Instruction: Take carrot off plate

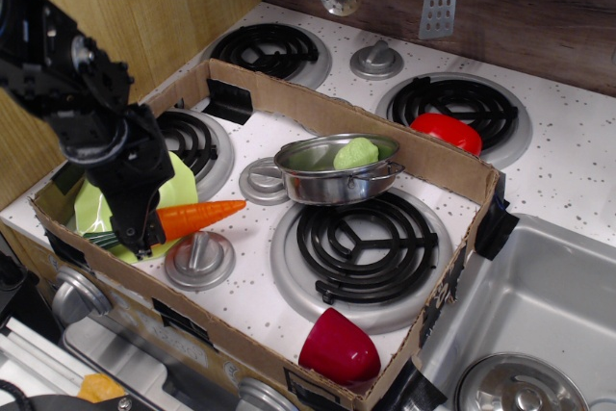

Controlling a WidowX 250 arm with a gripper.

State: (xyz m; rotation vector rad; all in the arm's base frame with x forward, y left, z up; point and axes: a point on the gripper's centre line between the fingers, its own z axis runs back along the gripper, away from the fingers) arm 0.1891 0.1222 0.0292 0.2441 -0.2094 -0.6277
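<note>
On scalloped plastic plate (178,192), pincer (144,234) covers ridged tapered carrot (197,216).

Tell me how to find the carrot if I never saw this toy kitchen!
Look inside the cardboard box on the stove, at its front left corner, where a lime-green plate lies. The carrot lies across the plate, its tip pointing right, with the black hand over its thick end. It is the only long orange thing.

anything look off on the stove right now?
Mostly the carrot: it overhangs the plate, its tip past the rim and pointing at the steel pot. The hand covers its stem end. Nothing spilled or damaged.
</note>
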